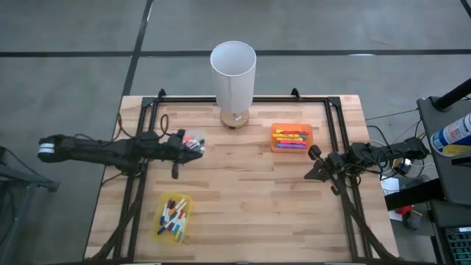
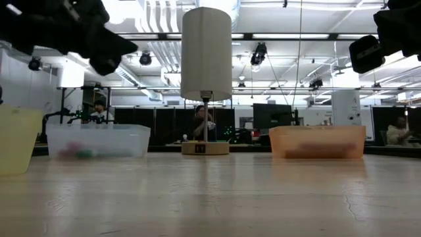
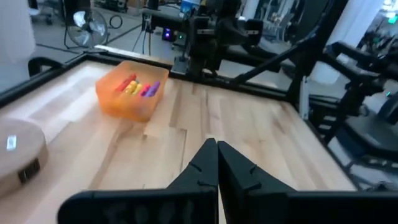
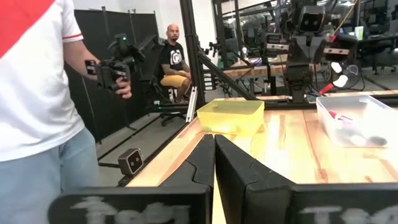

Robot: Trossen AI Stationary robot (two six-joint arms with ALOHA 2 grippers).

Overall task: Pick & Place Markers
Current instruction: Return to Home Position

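Markers in mixed colours lie in three small trays. These are a yellow tray [image 1: 173, 217] near the near-left corner, an orange tray [image 1: 291, 138] right of centre, and a clear tray [image 1: 194, 140] left of centre. My left gripper [image 1: 193, 144] is shut and hovers at the clear tray, above the table, pointing toward the orange tray [image 3: 127, 93]. My right gripper [image 1: 312, 154] is shut and held above the table near its right edge. It points toward the yellow tray [image 4: 230, 116] and the clear tray [image 4: 357, 121]. Neither gripper holds a marker.
A lamp with a white cylinder shade [image 1: 233, 70] stands on a round wooden base [image 1: 235, 118] at the far middle. A black frame [image 1: 243, 99] rims the table. Bare wood lies between the trays. Beyond the near edge, a person [image 4: 31, 93] stands holding a device and another [image 4: 171, 62] sits.
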